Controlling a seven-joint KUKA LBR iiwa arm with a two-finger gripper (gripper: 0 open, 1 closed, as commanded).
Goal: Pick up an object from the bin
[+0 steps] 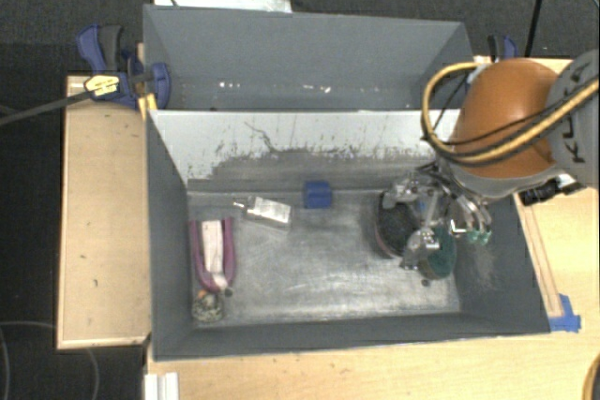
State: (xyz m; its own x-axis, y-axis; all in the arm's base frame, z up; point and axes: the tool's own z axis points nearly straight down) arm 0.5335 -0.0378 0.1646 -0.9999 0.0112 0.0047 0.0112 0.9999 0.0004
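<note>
At the right end of the bin (309,61), my gripper (433,234) sits low over a dark round thing (394,229) and a teal piece (441,259). Nothing looks lifted yet, and I cannot tell whether the claw is clenched.

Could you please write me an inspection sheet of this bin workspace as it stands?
Surface: grey metal bin, floor scuffed and scratched.
Job's things: dark round object and teal-green object at the right, by the gripper; whether either is held cannot be told.
Clutter: small blue cube and white-silver packet near the back wall; purple-and-white strip at the left.
Grippers: gripper low over the right side, under the orange wrist cover.
Cables: yellowish cables looped over that cover.
Surroundings: wooden boards and blue clamps around the bin.
</note>
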